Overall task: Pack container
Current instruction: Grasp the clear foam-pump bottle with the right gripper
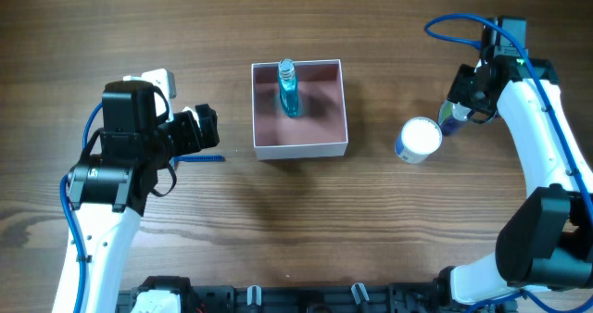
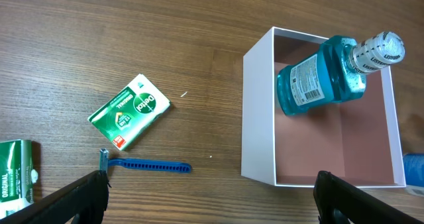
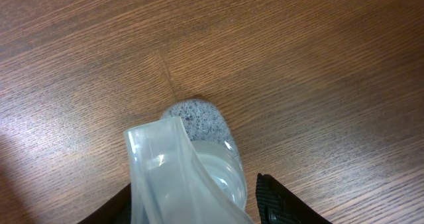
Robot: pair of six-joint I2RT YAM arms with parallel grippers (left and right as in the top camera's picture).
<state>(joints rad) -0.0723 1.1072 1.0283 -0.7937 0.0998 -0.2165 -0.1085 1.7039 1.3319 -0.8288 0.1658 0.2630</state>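
Soap packet (image 2: 129, 110) near the container (image 2: 258, 111) shows only from left wrist.

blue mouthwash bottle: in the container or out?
In. The blue bottle sits on the pink floor of the container, inside its white walls.

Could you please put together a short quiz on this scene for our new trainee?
1. True or false: the blue bottle is inside the container.
2. What lies beside the green packet? A) razor B) spoon C) cup
3. Fill in: the jaws of the left gripper stand ____.
Key: 1 true; 2 A; 3 open.
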